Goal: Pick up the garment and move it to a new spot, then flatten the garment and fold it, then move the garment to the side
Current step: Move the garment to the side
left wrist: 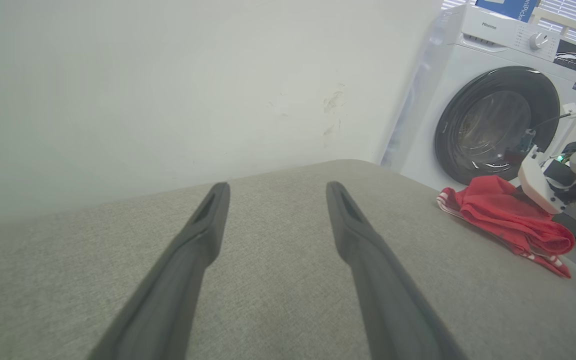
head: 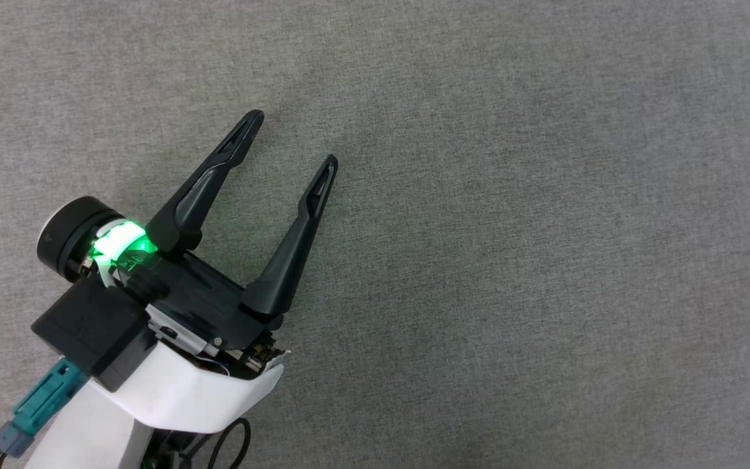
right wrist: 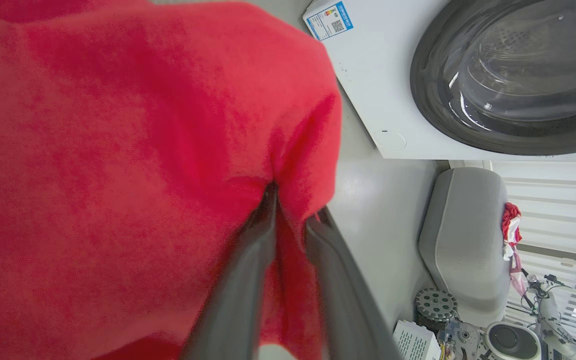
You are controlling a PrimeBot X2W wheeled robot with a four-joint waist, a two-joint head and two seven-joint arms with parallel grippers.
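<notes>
Grey cloth surface (head: 512, 228) lies bare and passable ahead of the left gripper (head: 292, 138); wall (left wrist: 168, 90) bounds its far edge, bunched garment (left wrist: 503, 215) and washing machine (left wrist: 493, 100) obstruct one end.

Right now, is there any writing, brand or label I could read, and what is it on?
"Hisense": top panel of the washing machine.
Too blurred to read: the blue label atop that machine.
Too small to read: the QR-code sticker on the machine.
No lettering shows on the red garment.
</notes>
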